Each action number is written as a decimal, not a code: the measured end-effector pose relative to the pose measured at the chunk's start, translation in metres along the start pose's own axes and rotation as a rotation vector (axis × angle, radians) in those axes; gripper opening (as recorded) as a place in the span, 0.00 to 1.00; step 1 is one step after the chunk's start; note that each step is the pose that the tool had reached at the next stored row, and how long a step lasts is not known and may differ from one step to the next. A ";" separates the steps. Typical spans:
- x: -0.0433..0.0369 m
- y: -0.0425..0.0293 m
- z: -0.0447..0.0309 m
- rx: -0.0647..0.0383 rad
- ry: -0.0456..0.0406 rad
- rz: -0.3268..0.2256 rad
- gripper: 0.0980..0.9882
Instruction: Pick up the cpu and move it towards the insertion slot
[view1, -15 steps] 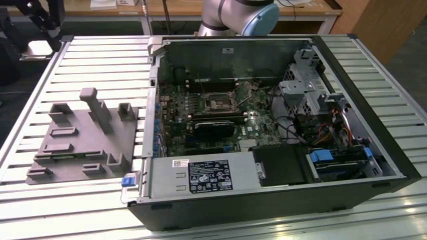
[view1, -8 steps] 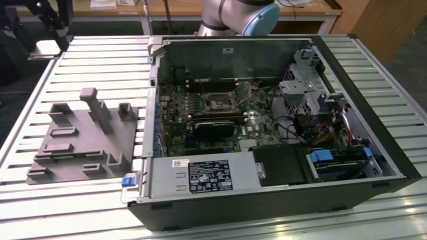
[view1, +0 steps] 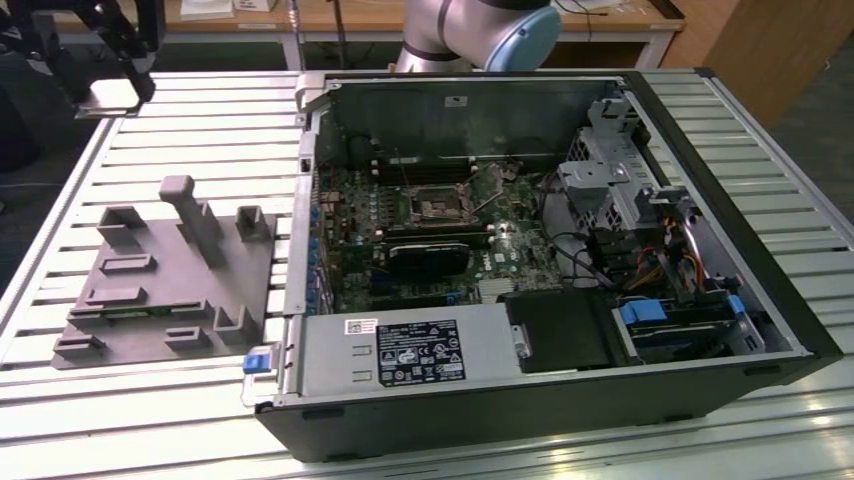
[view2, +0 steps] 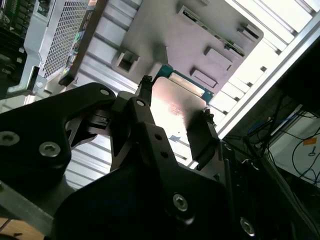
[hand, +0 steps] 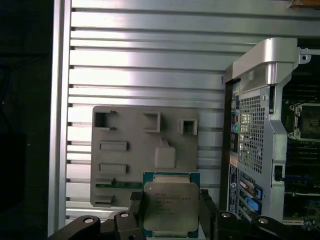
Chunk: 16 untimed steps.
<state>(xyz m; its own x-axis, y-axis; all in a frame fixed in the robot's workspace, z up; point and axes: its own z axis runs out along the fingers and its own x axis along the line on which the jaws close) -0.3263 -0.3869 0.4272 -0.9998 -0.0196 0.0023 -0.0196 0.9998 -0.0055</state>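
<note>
- Black gripper (hand: 170, 212) linkages sit closest to the lens in both wrist views, their bolts and hinged arms (view2: 85, 120) crowding the foreground.
- Between its fingers (hand: 135, 205) the gripper clamps the cpu (hand: 171, 207) by two opposite edges; the jaws are closed to the chip's width, one pad on each side.
- Seen in the first wrist view, the cpu shows its silvery metal top framed by a green rim; in the second wrist view its plain face (view2: 172, 107) catches the light.
- Held up off the surface, the cpu hangs by the far edge of the grey plastic tray (hand: 125, 155), which lies flat with its recesses and upright posts.
- Under the tray runs the bench (view1: 200, 120), a ribbed surface of pale aluminium slats.
- Beside the tray stands the open computer case (view1: 561, 250), its perforated rear panel (hand: 250, 130) facing the tray in the first wrist view.
- Inside the case, on the motherboard, lies the insertion slot (view1: 437, 205), a dark square socket in a silvery bracket, well apart from the cpu.
- Just below it in the exterior view sits a long black card (view1: 427, 255).
- Farther back, at the exterior view's top left, the gripper (view1: 114, 60) hangs over the bench's corner.
- Behind the case rises the arm's grey and blue joint (view1: 474, 35), with wooden furniture (view1: 761, 40) beyond.
</note>
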 end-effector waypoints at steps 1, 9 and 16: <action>-0.0019 0.0001 0.0000 0.000 0.0000 0.000 0.49; -0.0205 0.0008 0.0000 0.000 0.0000 0.000 0.49; -0.0330 0.0017 -0.0001 0.000 0.0001 0.000 0.49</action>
<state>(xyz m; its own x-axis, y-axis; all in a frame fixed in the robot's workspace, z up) -0.2934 -0.3846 0.4273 -0.9998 -0.0196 0.0024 -0.0197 0.9998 -0.0055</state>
